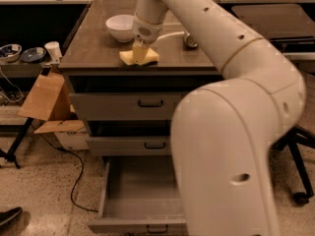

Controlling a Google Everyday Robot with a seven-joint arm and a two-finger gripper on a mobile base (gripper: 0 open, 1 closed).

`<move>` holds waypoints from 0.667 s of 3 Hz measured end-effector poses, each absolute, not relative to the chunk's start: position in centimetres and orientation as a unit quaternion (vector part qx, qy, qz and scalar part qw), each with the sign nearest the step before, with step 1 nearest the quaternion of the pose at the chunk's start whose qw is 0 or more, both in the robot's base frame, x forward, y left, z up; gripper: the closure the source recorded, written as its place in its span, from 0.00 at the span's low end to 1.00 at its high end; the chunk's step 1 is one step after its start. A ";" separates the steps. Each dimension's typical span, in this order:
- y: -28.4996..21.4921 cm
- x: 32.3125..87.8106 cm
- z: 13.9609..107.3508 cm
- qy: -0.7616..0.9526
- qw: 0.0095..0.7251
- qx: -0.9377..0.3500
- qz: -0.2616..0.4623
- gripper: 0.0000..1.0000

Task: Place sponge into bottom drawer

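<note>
Pale yellow and soft, the wavy-edged rectangular sponge (148,58) is hanging in my closed pincer just over the brown surface (93,48) of the grey metal cabinet, close to its front edge. I am reaching my bulky white arm (231,48) across from the right, and my pincer (140,50) is pointing straight down onto the middle of the sponge, gripping it.

Just behind the sponge a round white bowl (120,26) is sitting, and to the right, partly behind my arm, a crushed silver can (191,42) is lying. Below, the two upper grey drawers (123,104) are sitting closed. The deep grey bottom drawer (140,186) is standing pulled out, well below the sponge, with its grey floor showing — my arm's lower housing is hiding its right side. A brown cardboard box (47,96) is leaning beside the cabinet on the left.
</note>
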State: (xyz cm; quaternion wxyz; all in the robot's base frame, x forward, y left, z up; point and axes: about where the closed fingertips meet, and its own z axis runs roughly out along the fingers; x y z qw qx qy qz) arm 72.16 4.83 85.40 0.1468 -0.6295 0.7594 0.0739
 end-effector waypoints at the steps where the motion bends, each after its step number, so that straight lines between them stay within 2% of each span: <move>1: 1.9 69.7 88.4 0.761 0.204 -0.611 0.069 1.00; 2: -0.9 65.7 92.9 0.763 0.279 -0.580 0.056 1.00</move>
